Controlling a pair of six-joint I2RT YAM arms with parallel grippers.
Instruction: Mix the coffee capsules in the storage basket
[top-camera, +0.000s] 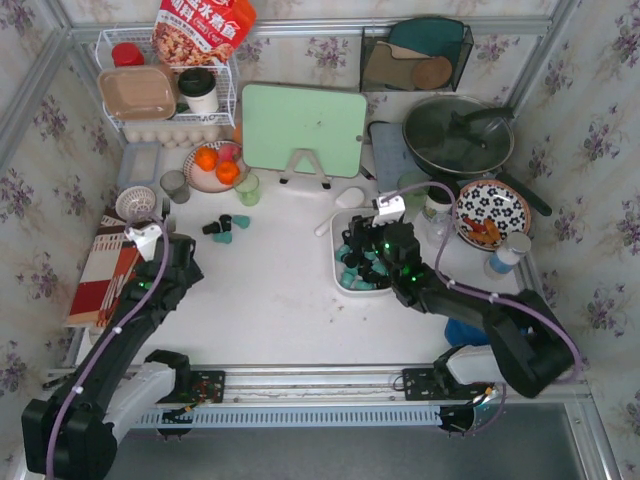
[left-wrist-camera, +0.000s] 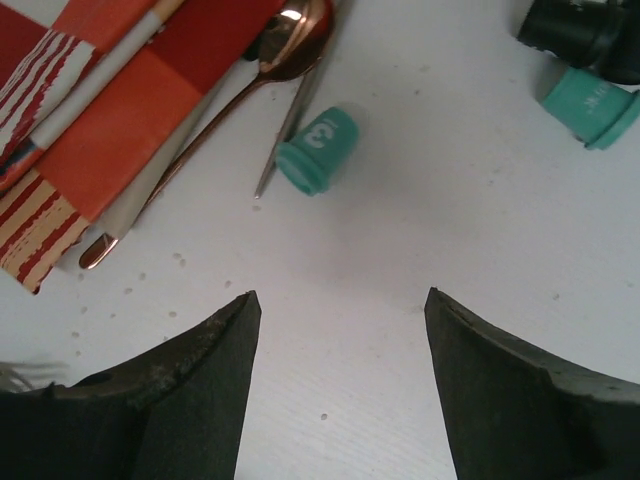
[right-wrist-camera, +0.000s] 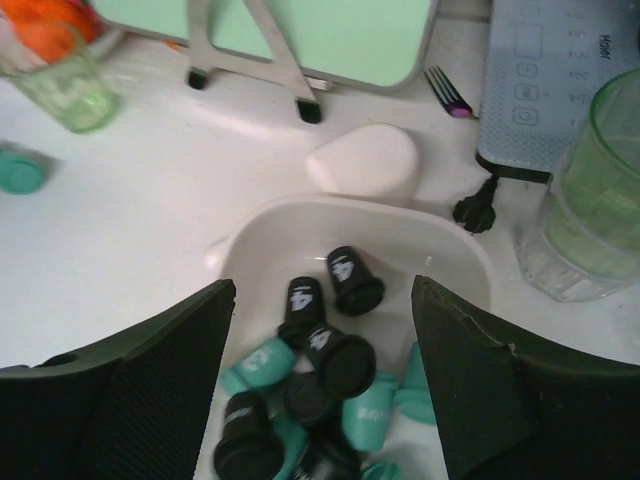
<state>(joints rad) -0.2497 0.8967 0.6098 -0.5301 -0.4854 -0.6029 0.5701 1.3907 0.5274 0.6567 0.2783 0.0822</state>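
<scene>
Teal and black coffee capsules (right-wrist-camera: 330, 370) sit heaped at one end of the white storage basket (right-wrist-camera: 350, 205), which stands on the table (top-camera: 290, 300) right of centre, under your right arm. The black ones are piled on top in a clump with the teal tucked beneath and around them, and the basket's far end is bare, so I'd judge them poorly mixed.

Your right gripper (right-wrist-camera: 322, 290) hangs just above that heap, jaws spread and gripping nothing. If you drop in this wide, a finger could catch the basket wall and shove the basket toward the green cup (right-wrist-camera: 600, 170). A hard sweep could flick pods over the low rim.

Your left gripper (left-wrist-camera: 341, 295) is likewise spread and empty, over bare table. One teal capsule (left-wrist-camera: 317, 150) lies on its side ahead of it, just beside a copper spoon (left-wrist-camera: 290, 40) and near the red placemat (left-wrist-camera: 120, 110). It looks ready to roll if nudged, and a careless grab might take the spoon too.
</scene>
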